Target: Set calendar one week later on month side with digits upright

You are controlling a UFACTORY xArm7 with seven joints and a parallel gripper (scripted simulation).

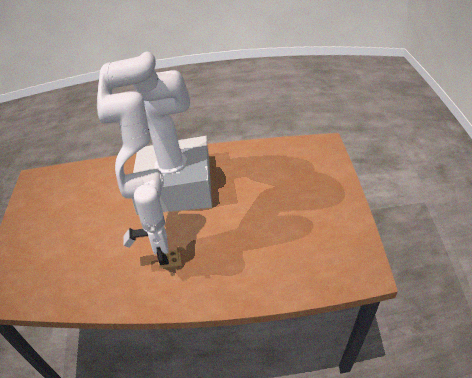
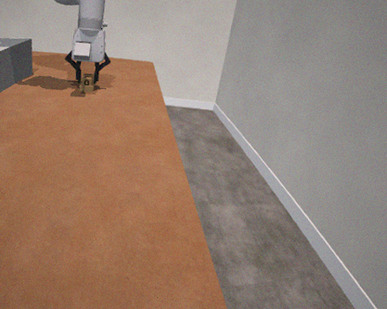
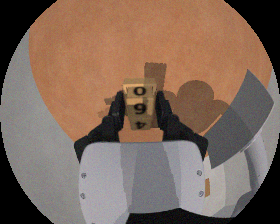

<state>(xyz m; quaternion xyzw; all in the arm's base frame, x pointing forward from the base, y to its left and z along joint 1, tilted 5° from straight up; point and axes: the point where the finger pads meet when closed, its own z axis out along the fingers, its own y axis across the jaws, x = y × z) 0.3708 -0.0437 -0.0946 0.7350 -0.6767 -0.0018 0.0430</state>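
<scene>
The small wooden calendar (image 1: pixel 172 259) stands on the table in front of the arm's base; it also shows in the exterior view (image 2: pixel 88 85). In the wrist view its cubes (image 3: pixel 139 106) form a tan block with dark digits on the faces turned to the camera; a 0 is at the far end, and the other digits are a 6 or 9 and an upside-down 4. My gripper (image 3: pixel 140 99) (image 1: pixel 162 256) points straight down over it (image 2: pixel 87 78). The black fingers stand on either side of the block with a narrow gap on each side, so the gripper is open. The tray under the cubes is mostly hidden.
The arm's grey base box (image 1: pixel 187 175) stands just behind the calendar, to its left in the exterior view (image 2: pixel 3 63). The table's right edge (image 2: pixel 178 163) drops to the grey floor.
</scene>
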